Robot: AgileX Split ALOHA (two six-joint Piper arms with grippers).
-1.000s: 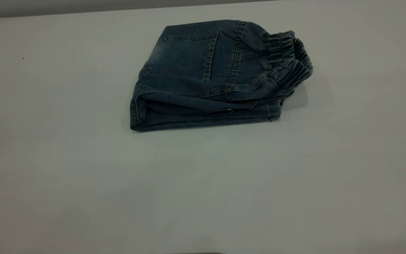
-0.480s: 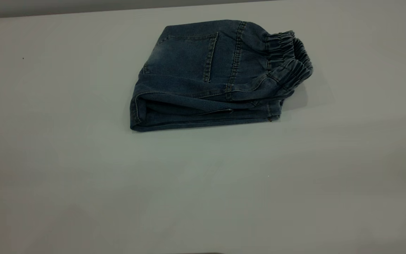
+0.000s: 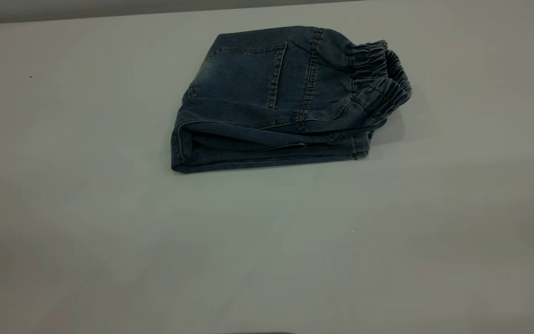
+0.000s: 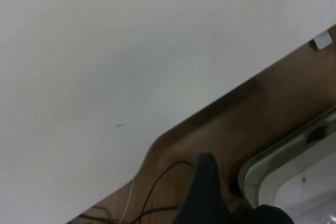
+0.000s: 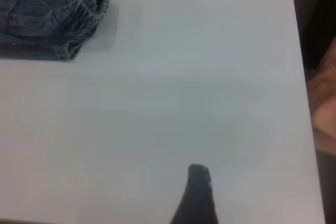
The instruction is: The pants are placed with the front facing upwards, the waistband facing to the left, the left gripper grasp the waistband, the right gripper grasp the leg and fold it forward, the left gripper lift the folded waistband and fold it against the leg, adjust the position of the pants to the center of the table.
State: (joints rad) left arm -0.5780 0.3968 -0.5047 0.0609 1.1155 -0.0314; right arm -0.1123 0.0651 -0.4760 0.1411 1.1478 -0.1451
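Broadly, the pale grey table (image 3: 109,232) fills the exterior view, and neither arm appears in it. On the far half of its surface, a little right of the middle, lie the denim pants (image 3: 276,102), folded into a compact bundle. Their elastic waistband (image 3: 380,76) is gathered at the bundle's right end, while the folded edge closes the left end. A back pocket (image 3: 248,74) faces upward on the top layer, and beneath it the leg layers show as stacked edges along the near side. Nothing rests on the bundle or stands beside it, and it touches only the tabletop.

The left wrist view looks across bare tabletop toward the table's edge, beyond which a brown floor (image 4: 273,114) shows with dark cables (image 4: 157,182) trailing over it and a light-rimmed tray or bin (image 4: 294,171) at the corner. Only one dark finger of the left gripper (image 4: 205,192) enters that picture, over the floor just past the table's edge; whether its pincer is open or closed cannot be told.

From the right wrist view, the waistband end of the pants sits at the far corner, well apart from the single dark fingertip of the right gripper (image 5: 197,195), which hangs over bare tabletop near the table's edge. Its pincer state cannot be told either.
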